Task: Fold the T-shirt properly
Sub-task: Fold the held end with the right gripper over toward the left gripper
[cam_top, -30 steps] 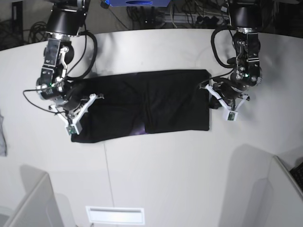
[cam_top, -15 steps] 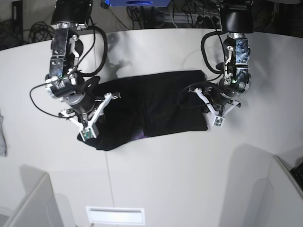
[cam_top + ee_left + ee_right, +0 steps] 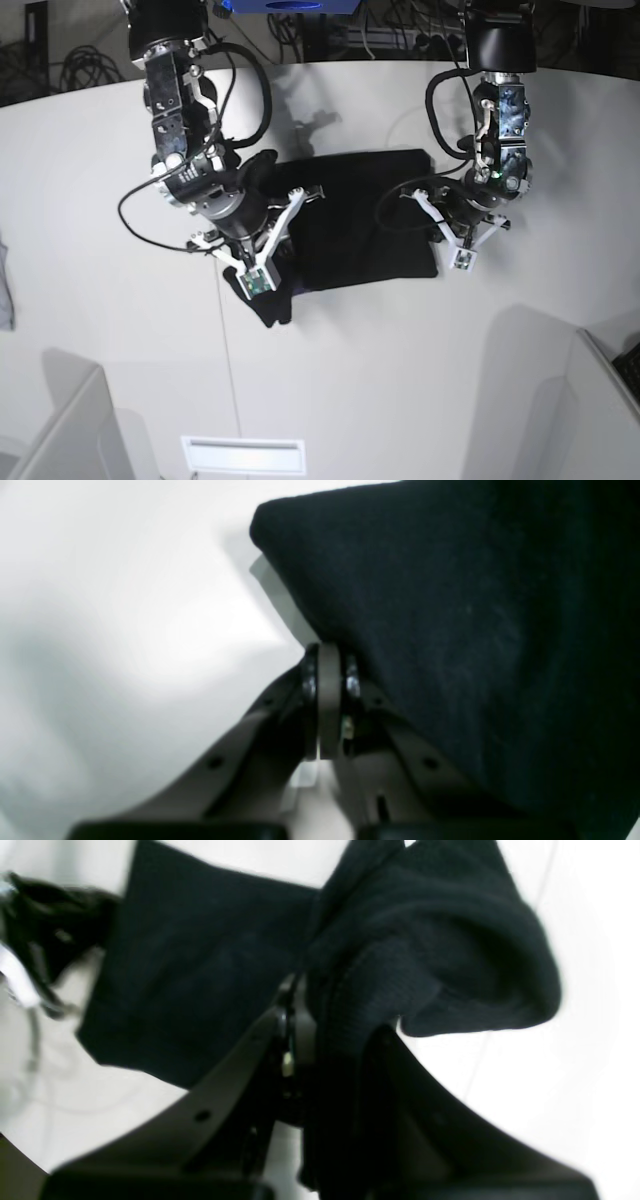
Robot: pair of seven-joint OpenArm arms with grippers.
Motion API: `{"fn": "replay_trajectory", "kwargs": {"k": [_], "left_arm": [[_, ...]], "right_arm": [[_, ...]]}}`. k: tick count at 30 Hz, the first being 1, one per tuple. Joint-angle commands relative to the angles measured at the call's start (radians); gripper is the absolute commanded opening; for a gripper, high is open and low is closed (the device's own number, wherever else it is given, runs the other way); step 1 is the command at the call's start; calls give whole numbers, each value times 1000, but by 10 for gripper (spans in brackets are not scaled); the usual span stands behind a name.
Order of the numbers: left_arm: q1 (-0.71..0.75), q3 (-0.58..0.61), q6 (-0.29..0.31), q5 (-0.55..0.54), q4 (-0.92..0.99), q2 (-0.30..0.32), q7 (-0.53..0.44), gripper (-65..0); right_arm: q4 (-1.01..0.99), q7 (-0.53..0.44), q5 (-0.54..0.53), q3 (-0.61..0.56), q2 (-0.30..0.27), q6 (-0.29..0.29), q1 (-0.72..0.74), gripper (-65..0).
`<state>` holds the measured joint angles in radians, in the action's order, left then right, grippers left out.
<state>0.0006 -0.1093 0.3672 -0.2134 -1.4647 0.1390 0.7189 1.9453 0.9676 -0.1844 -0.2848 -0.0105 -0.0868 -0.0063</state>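
Surface (image 3: 110, 330) first: we see a broad white tabletop carrying the large black cloth T-shirt (image 3: 365, 215), its long axis running between our two arms. Our right claw (image 3: 262, 262), clenched on a bunched end, hangs that cloth over the flat half. Our left claw (image 3: 455, 232), arm reaching steeply down, looks clamped on the opposite edge.

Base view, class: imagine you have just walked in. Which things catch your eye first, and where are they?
The black T-shirt lies mid-table, dark against the white table. The right gripper, on this view's left, is clamped on a bunched end of the cloth, carried over the shirt's middle. The left gripper, on this view's right, pinches the opposite edge.
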Motion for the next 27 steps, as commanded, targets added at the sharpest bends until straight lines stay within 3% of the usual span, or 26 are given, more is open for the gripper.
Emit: {"fn": "replay_trajectory", "kwargs": {"k": [1, 6, 27], "left_arm": [[-15, 0, 3, -11, -17, 6, -18, -650], [-15, 0, 3, -11, -17, 9, -18, -650], [-3, -11, 3, -13, -23, 12, -18, -650]], "right_arm": [[22, -25, -4, -18, 5, 19, 24, -650], [18, -23, -4, -81, 45, 51, 36, -650], [-125, -49, -4, -186, 125, 52, 101, -650]]}}
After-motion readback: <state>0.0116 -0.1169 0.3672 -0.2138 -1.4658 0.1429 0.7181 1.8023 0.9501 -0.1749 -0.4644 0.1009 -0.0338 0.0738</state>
